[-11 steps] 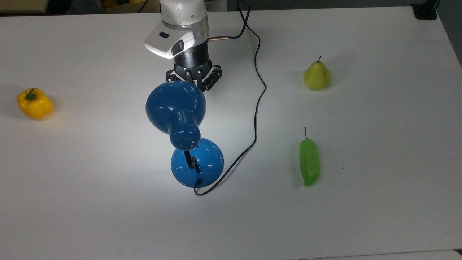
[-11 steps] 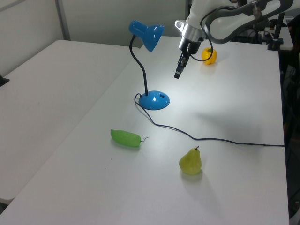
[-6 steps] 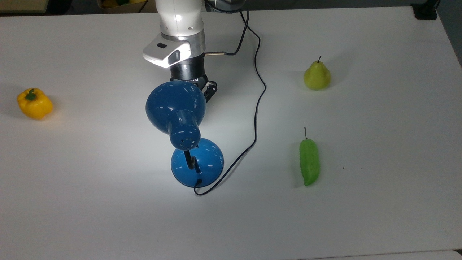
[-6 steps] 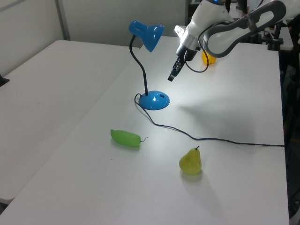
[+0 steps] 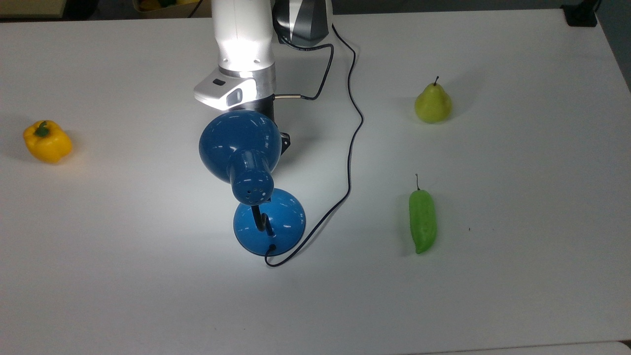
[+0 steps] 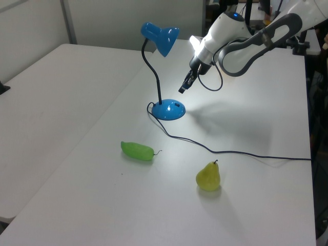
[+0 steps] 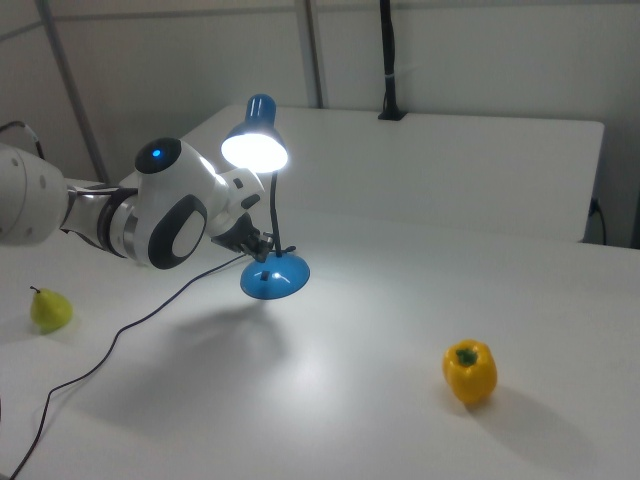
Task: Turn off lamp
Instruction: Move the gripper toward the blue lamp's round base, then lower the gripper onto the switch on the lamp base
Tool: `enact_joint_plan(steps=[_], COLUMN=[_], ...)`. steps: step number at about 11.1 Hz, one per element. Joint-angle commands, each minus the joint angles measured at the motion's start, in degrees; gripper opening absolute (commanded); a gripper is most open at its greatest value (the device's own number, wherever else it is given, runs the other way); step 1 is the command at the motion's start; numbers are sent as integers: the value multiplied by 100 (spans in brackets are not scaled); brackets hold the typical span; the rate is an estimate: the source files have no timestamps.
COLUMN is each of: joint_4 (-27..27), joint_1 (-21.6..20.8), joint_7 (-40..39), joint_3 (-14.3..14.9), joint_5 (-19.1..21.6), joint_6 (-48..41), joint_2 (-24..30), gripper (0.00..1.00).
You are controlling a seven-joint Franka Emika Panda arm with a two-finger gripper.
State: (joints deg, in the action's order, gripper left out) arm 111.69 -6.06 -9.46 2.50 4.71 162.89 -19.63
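No legible writing or labels on anything. Arm reaches in over the white surface (image 5: 493, 296), wrist angled down; end effector (image 6: 182, 88) hangs above the lamp's (image 5: 240, 148) round base, just to the left view's right of the neck, not touching. Fingers look together in the left view. Lamp stands mid-surface, lit, shade glowing in the right view. Cord (image 5: 351, 148) trails away from the base. Yellow bell pepper (image 5: 47, 142), pear (image 5: 433, 102) and green pepper (image 5: 422, 221) lie well apart.
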Motion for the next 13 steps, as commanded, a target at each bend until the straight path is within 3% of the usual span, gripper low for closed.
enact_joint_plan(steps=[1,13], joint_4=[72,28], joint_1=[-18,-27], joint_7=[-74,-12], joint_3=[40,40], joint_5=[-66,39], joint_6=[401,875], joint_2=[-155,-498], gripper=[0,0])
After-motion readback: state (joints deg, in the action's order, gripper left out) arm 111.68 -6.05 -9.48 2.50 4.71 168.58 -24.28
